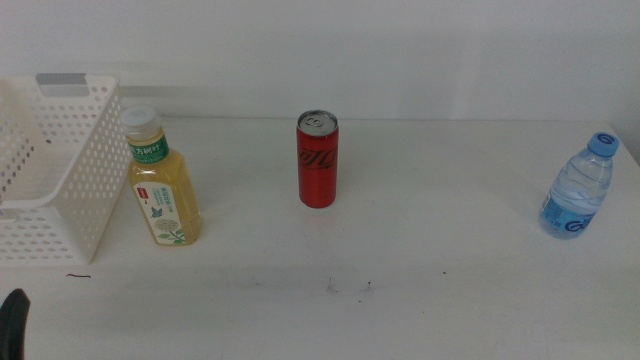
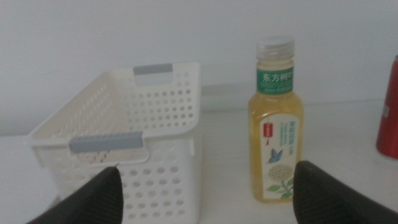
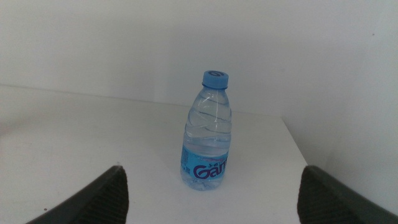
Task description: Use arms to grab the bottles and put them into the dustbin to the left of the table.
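Note:
A yellow tea bottle (image 1: pixel 162 185) with green label and white cap stands upright right beside the white perforated dustbin (image 1: pixel 60 190) at the table's left. A slim red can (image 1: pixel 317 159) stands mid-table. A small clear water bottle (image 1: pixel 579 187) with a blue cap stands at the far right. My left gripper (image 2: pixel 208 199) is open, set back from the tea bottle (image 2: pixel 275 124) and the dustbin (image 2: pixel 124 146); only a dark tip of it (image 1: pixel 14 315) shows at the bottom left of the middle view. My right gripper (image 3: pixel 211 199) is open, facing the water bottle (image 3: pixel 208 134) from a distance.
The white table (image 1: pixel 400 290) has a few small dark specks near its front. A pale wall runs behind it. The red can's edge (image 2: pixel 388 106) shows in the left wrist view. The table's right edge lies close to the water bottle.

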